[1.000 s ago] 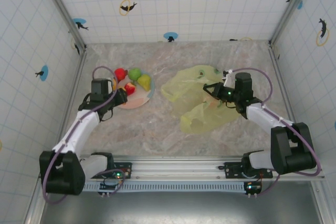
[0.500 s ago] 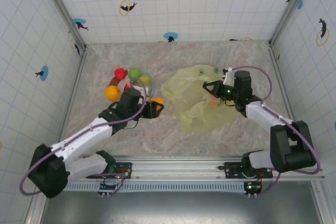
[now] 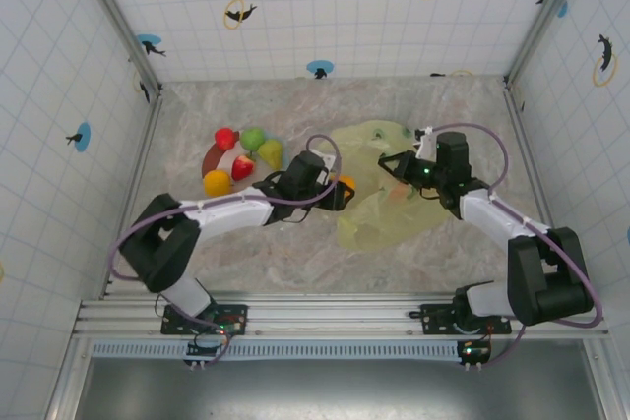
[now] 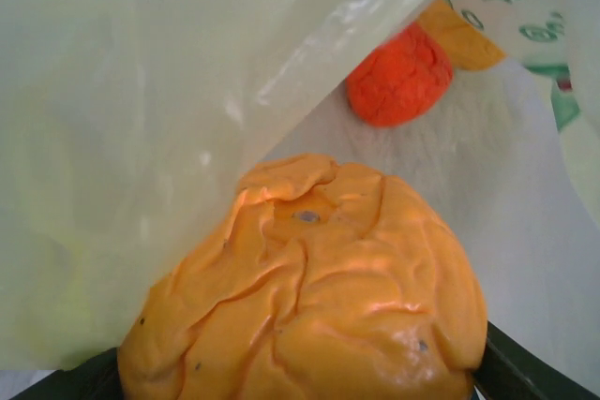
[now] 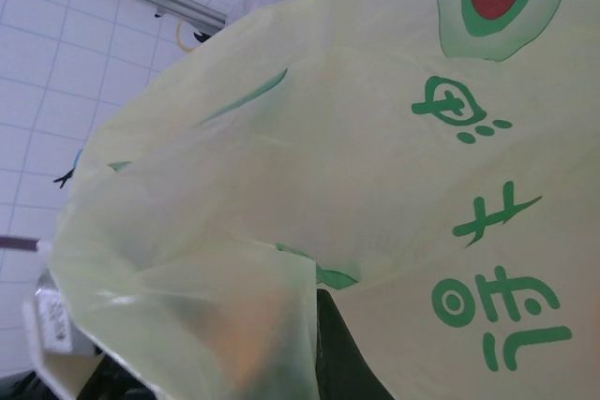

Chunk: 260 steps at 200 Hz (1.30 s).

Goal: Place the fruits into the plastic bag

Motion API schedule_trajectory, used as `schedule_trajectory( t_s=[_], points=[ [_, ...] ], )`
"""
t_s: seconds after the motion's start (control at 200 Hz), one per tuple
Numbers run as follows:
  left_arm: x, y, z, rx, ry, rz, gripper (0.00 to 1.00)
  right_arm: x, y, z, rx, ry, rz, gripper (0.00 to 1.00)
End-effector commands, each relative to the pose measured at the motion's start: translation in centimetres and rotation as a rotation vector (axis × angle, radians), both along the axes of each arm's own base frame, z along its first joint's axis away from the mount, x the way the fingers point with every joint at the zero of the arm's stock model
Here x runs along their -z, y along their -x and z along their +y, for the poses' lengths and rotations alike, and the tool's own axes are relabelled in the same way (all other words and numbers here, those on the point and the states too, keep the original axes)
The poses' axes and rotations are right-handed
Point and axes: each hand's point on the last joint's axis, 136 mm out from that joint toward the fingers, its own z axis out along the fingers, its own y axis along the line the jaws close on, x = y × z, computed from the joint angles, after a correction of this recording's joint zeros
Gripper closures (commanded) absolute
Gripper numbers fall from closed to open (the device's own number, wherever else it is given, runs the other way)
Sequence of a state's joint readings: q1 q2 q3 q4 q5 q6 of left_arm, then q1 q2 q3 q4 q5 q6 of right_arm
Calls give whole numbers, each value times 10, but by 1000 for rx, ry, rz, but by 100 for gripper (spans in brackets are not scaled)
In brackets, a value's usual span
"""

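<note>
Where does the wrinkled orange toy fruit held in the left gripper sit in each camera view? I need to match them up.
Top external: the wrinkled orange toy fruit is at centre, at the left edge of the translucent yellow-green plastic bag.
Left wrist: it is large at lower centre, just under the bag's film.
Right wrist: a faint orange patch shows through the film at lower left; I cannot tell whether it is this fruit.
Shared landmark: the bag.

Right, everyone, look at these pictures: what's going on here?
The left gripper holds an orange fruit at the mouth of the plastic bag, which the right gripper holds open by its edge. One reddish fruit already lies inside. Five more fruits sit on the plate.
</note>
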<state>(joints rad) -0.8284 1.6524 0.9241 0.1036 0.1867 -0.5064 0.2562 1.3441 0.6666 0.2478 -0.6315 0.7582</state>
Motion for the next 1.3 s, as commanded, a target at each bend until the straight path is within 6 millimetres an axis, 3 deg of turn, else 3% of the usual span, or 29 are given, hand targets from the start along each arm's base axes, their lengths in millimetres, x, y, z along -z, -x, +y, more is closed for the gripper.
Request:
schedule_trajectory(
  t_s=[0.0,0.02,0.18,0.55,0.796,1.001,1.296],
  points=[
    [-3,-11,-29,8,67,-40,49,-17,-1,5,-13,-15,-42,100],
    [-14,-19,-39,1,96,-62,48,-19,0,6,-17,-21,-43,100],
    [-18,-35,-63,-55,190,-82,47,-34,-2,18,-48,-64,-57,100],
    [4,-74,-80,-264,306,-37,44,-44,-6,25,-63,-77,-66,100],
    [5,-97,-98,-324,362,-74,40,-39,-7,26,-68,-69,-54,100],
    [9,-102,-113,-301,383,-60,28,-35,-6,24,-74,-64,-46,100],
    [-5,-91,-100,-251,334,-126,13,-30,-6,19,-68,-53,-40,100]
  ],
)
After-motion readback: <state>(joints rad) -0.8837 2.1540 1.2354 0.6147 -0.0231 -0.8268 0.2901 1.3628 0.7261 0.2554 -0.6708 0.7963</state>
